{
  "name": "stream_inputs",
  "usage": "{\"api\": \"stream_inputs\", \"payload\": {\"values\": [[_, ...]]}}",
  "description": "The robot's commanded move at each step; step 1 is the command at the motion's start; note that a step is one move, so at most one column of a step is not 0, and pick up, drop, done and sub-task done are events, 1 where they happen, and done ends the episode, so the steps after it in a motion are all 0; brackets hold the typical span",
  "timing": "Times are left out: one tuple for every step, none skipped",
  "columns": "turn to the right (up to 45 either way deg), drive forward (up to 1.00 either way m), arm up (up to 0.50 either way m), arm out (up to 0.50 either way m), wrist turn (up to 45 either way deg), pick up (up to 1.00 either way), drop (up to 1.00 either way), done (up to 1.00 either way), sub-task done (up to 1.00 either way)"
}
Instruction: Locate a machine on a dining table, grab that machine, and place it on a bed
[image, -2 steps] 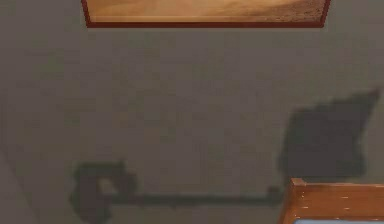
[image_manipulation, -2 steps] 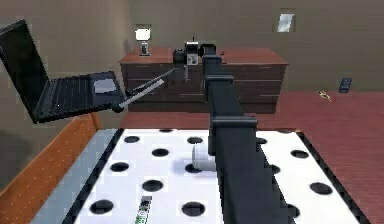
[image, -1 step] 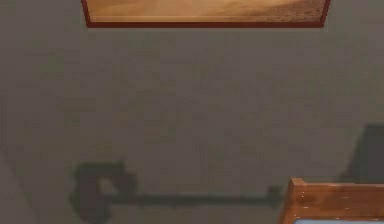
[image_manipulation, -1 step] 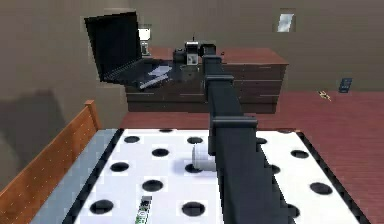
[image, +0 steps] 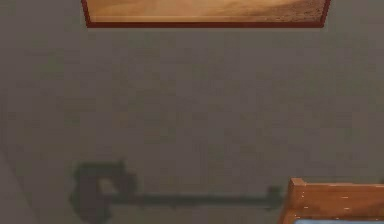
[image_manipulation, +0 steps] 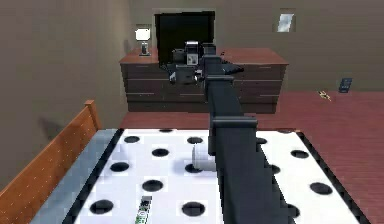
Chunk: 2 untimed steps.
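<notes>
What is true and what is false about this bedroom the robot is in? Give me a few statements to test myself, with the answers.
1. The bed's cover is white with black dots. True.
2. A television stands on the dark dresser. True.
3. The floor is green. False: it is reddish-brown.
4. The lamp stands on the bed. False: it stands on the dresser, at its left end in the arm side view.
5. In the arm side view, the claw is seen against the dresser. True.
</notes>
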Motion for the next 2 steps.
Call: {"api": "stream_inputs", "payload": {"values": [[0.0, 0.0, -0.4, 0.0, 0.0, 0.0, 0.0, 0.0, 0.0], [0.0, 0.0, -0.32, 0.0, 0.0, 0.0, 0.0, 0.0, 0.0]]}}
